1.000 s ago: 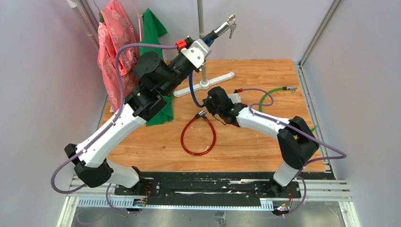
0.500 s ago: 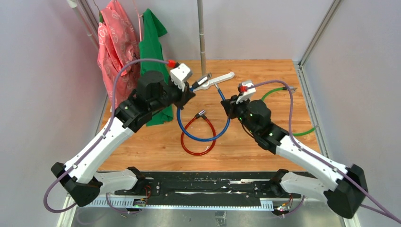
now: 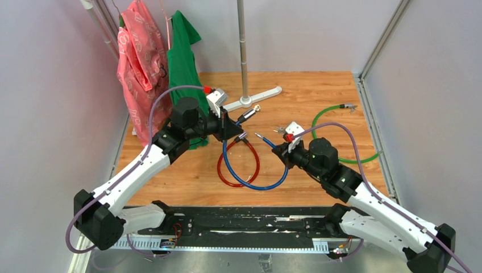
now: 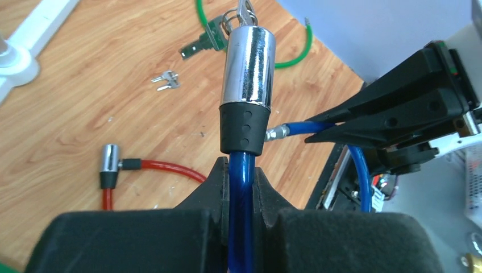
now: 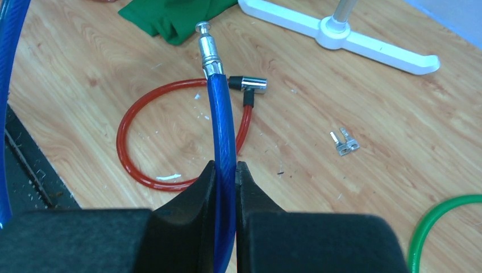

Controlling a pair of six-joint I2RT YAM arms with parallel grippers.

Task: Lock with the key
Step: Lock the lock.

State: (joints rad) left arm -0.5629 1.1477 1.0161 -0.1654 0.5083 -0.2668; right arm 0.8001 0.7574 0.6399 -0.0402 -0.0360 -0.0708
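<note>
L claw [image 4: 241, 170] clamped tight on blue cable [image 5: 223, 114] just under barrel [image 4: 247, 62]; R claw [image 5: 225, 168] pinched nearly closed on same cable, short of pin [image 5: 206, 44]. Vs a sec ago: L arm down from high by pole [image 3: 243, 51], barrel now low over table [image 5: 398, 102]; R arm pulled back from red cable [image 5: 133, 122], grip narrowed, now carrying the pin end. Cable hangs as a loop betw the two claws. Barrel and pin near but apart, not mated; in left wrist view pin sits right of barrel, aimed at its black collar, not in it. Key [image 4: 244, 8] seems seated in barrel's far end w/ ring and a 2nd key dangling beside, partly cut by frame edge. Loose key pair [image 5: 344, 141] flat on table betw red and green cable [image 5: 440, 219], untouched. Meaning: both ends in hand, so setup for joining looks done. Still to do, prob: line pin up w/ socket, push home, then free a claw to turn key
</note>
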